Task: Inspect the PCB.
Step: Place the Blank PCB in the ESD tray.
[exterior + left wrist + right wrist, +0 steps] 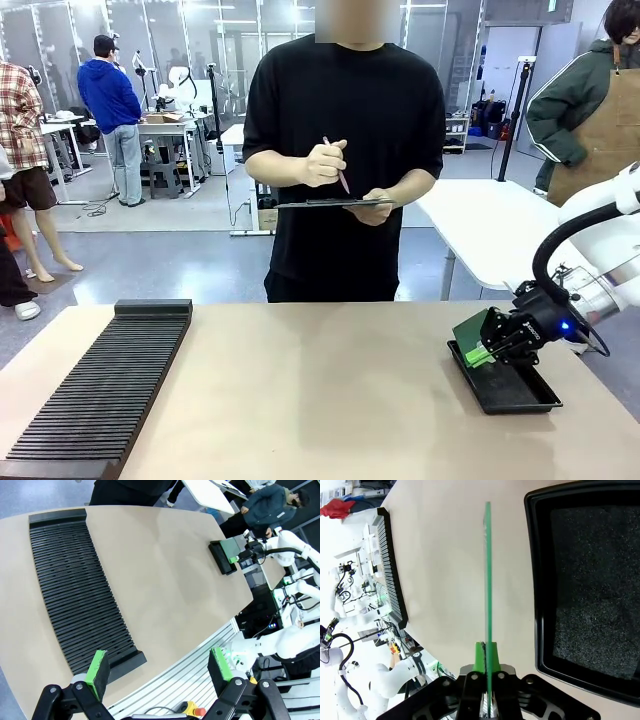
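Note:
My right gripper (484, 352) is shut on the green PCB (470, 331), holding it tilted just above the left end of the shallow black tray (520, 393). The right wrist view shows the PCB (487, 575) edge-on, a thin green line rising from between the closed green pads (480, 658), with the tray (532, 575) to its right. In the left wrist view my left gripper (159, 671) is open and empty, high above the table's near edge, with the PCB (233, 547) and tray (220, 559) far off. The person across the table holds a clipboard (335, 203) and pen.
A long black ribbed rack (100, 385) lies along the table's left side, also in the left wrist view (75, 590). Bare tan tabletop (320, 390) spans the middle. The person stands at the far edge; other people and tables are in the background.

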Robot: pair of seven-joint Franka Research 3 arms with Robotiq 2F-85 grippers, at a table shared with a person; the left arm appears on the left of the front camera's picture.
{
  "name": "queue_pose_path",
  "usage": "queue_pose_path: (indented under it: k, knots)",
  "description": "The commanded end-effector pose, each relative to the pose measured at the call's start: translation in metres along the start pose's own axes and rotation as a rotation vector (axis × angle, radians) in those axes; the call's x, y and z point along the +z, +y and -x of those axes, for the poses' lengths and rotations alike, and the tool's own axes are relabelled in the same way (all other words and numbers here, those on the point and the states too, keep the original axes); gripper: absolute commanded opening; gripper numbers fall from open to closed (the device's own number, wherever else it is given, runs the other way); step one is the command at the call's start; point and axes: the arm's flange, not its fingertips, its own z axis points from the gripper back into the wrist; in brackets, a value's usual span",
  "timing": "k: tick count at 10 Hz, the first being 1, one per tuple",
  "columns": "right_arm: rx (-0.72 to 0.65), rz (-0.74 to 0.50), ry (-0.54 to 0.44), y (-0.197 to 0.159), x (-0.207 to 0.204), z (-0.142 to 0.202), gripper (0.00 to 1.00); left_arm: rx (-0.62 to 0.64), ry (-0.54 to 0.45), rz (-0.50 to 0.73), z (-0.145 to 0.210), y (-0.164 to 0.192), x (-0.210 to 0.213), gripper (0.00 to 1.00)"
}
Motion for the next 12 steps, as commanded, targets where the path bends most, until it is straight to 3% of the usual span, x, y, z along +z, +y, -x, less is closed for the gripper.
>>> queue_pose_path:
  k: [1,10,11,12]
  knots:
    - [0.002,0.034,-0.033,-0.011,0.002,-0.003,0.03,-0.006,0.007,-0.009,0.000,-0.001,0.000,1.00]
    - [-0.046,0.135,0.009,-0.046,-0.009,-0.006,0.03,-0.006,0.007,-0.009,0.000,-0.001,0.000,1.00]
    - [-0.045,0.138,0.008,-0.046,-0.008,-0.007,0.16,-0.006,0.007,-0.009,0.000,-0.001,0.000,1.00]
    - [-0.048,0.140,0.004,-0.045,-0.008,-0.007,0.37,-0.006,0.007,-0.009,0.000,-0.001,0.000,1.00]
